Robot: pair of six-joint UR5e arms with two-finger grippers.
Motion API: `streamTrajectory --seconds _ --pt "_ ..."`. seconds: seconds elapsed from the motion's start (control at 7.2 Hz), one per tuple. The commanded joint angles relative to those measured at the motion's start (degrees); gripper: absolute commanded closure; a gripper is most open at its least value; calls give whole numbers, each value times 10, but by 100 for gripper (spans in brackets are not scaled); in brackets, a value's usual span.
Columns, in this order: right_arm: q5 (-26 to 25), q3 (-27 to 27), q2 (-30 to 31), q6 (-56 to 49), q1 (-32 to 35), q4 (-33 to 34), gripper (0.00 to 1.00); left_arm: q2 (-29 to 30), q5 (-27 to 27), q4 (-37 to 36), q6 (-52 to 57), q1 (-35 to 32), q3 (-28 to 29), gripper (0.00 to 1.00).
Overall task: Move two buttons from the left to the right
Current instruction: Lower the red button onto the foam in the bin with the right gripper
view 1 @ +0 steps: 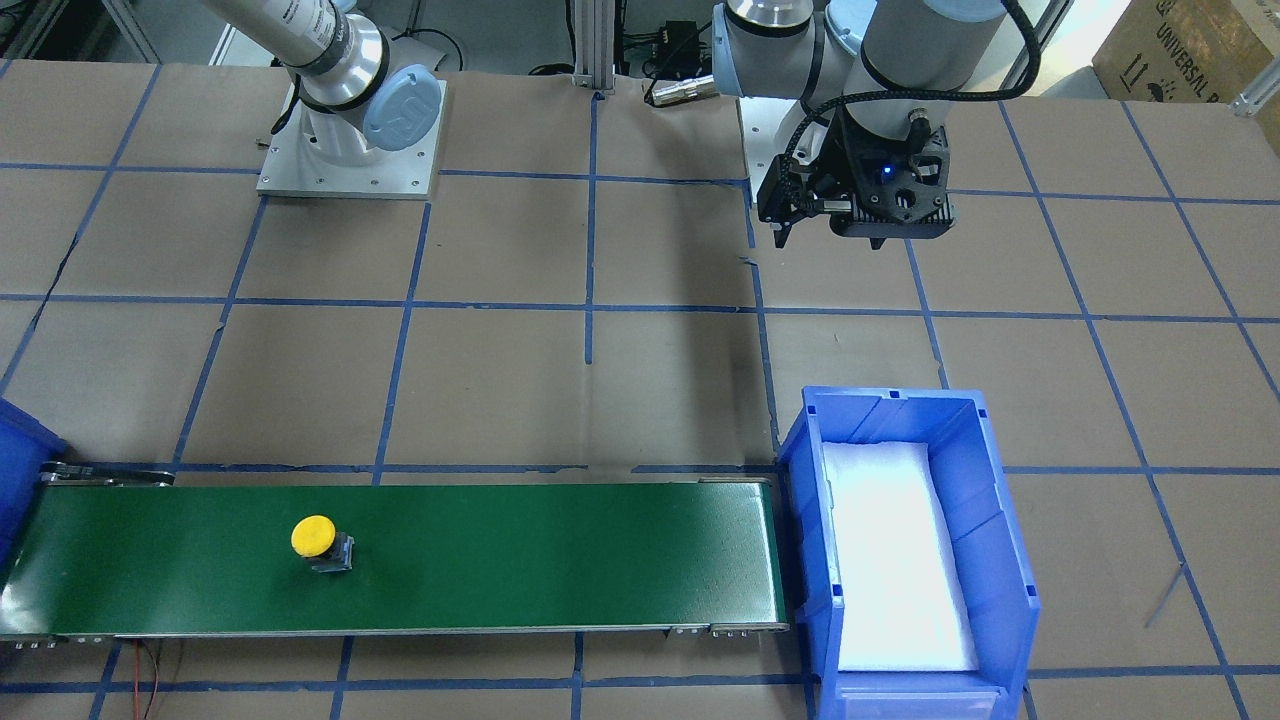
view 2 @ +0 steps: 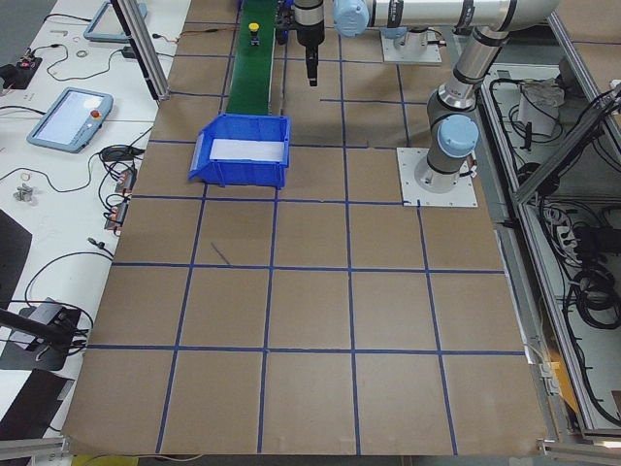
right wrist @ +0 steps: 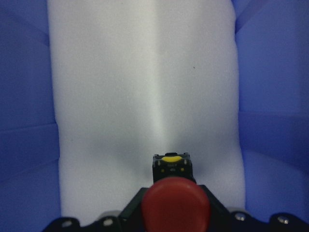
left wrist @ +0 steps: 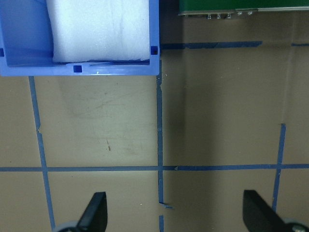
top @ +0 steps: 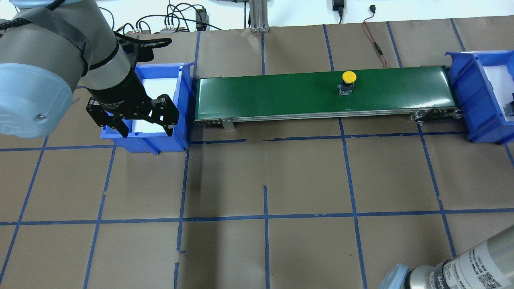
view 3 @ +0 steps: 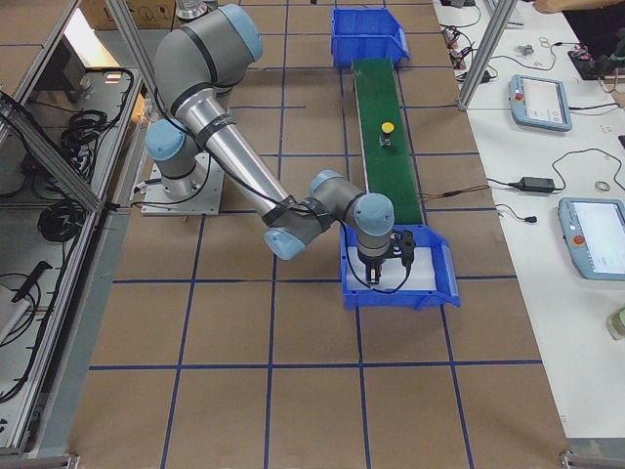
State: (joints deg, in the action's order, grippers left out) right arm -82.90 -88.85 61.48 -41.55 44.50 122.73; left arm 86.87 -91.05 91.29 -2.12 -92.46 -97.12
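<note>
Seen from over the robot's shoulders, the brown paper worktop [top: 281, 176], gridded with blue tape, fills the foreground. Above it, on the robot's side of the left blue bin [top: 184, 100], hangs the left gripper [top: 144, 127]. Its jaws are spread wide and hold nothing, and its wrist camera looks straight down on bare paper between them. The bin behind it holds only a white foam pad [left wrist: 99, 29].

Farther out, a green conveyor belt [top: 281, 92] runs between that bin and a right blue bin [view 3: 391, 298] at the other end. The yellow button [top: 348, 82] stands upright on the belt, cap up on its dark base, past the middle and nearer the right bin.

At the belt's right end, the right gripper [view 3: 386, 264] is down over the right bin. In its wrist view the jaws are drawn in at the centre, pinching the red button [right wrist: 176, 203], with the cap towards the camera and the dark base beyond it. The button sits over the bin's white foam liner [right wrist: 145, 87]. Whether it touches the foam cannot be told.

Cables [top: 176, 16] trail along the worktop's far edge.
</note>
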Motion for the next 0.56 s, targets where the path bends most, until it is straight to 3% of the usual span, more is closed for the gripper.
streamTrajectory --seconds 0.0,0.42 --pt "-1 0 24 -15 0 -1 1 0 0 -1 0 0 0 0" --pt "-23 0 123 -8 10 -87 0 0 0 0 0 0 0 0"
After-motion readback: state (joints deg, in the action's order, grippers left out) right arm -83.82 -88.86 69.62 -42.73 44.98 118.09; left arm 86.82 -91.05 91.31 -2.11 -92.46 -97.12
